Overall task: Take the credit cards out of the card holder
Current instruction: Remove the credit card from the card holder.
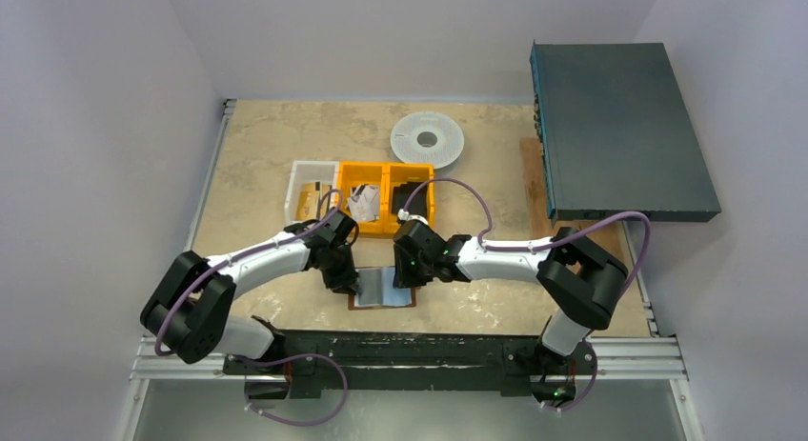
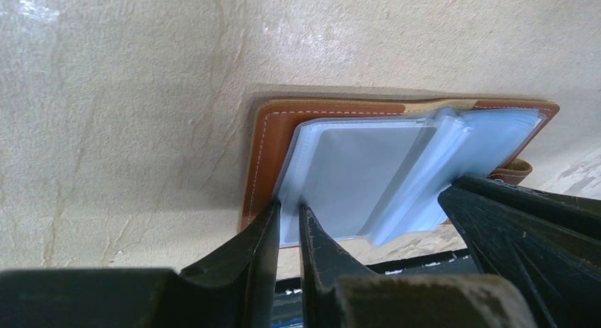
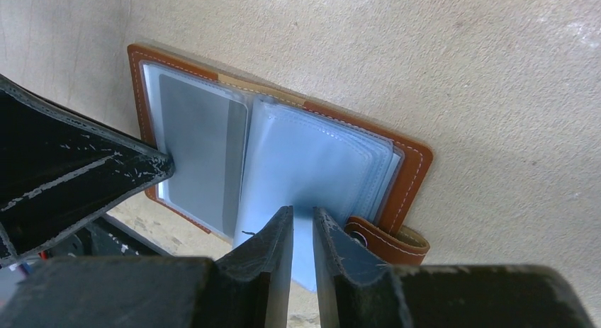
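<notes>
The brown card holder (image 1: pixel 386 290) lies open on the table, its clear sleeves up. My left gripper (image 1: pixel 341 286) is at its left edge. In the left wrist view the jaws (image 2: pixel 288 206) stand a narrow gap apart, with the left sleeve's (image 2: pixel 354 172) corner between their tips. My right gripper (image 1: pixel 406 276) is over the right half, nearly shut (image 3: pixel 303 209) on a pale blue sleeve (image 3: pixel 312 165) that runs down between its fingers. One grey credit card (image 3: pixel 202 154) shows inside the left sleeve. The snap tab (image 3: pixel 386 239) sticks out beside my right finger.
Behind the holder stand two joined orange bins (image 1: pixel 384 171), one holding whitish pieces (image 1: pixel 363 203) and the other a black item (image 1: pixel 410 197). A clear bin (image 1: pixel 310 201) is on their left. A white spool (image 1: pixel 428 138) lies further back. A dark box (image 1: pixel 619 127) overhangs the right side.
</notes>
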Available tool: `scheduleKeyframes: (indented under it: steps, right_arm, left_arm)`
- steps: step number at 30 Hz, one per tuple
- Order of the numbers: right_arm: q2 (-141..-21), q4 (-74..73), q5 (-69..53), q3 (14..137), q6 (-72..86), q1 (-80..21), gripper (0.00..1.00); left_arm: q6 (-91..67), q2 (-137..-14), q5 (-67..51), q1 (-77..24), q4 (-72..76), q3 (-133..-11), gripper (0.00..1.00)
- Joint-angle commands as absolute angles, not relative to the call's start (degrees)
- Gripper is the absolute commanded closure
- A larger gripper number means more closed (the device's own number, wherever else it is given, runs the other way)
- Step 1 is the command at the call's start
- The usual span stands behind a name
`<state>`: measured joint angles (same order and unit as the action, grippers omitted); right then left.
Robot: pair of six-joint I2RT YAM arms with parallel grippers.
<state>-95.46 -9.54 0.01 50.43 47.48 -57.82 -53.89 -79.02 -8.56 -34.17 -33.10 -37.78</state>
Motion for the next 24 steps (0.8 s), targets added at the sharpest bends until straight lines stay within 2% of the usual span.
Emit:
scheduleKeyframes:
  steps: [1, 11, 24]
  right_arm:
    - [-97.0, -11.73, 0.18, 48.77, 46.96, -57.96, 0.83]
    - [-97.68, -11.53, 0.23, 48.78, 46.67, -57.9, 0.83]
    - [-98.47, -10.72, 0.19, 48.27, 46.23, -57.92, 0.83]
  left_arm:
    - [-53.13, -81.66, -10.02, -35.7, -29.73, -38.62, 0.84]
    - [-56.83, -80.98, -15.37, -36.47, -22.8, -37.79, 0.83]
    - [-58.58, -75.77, -17.31, -36.52, -21.24, -38.71, 0.92]
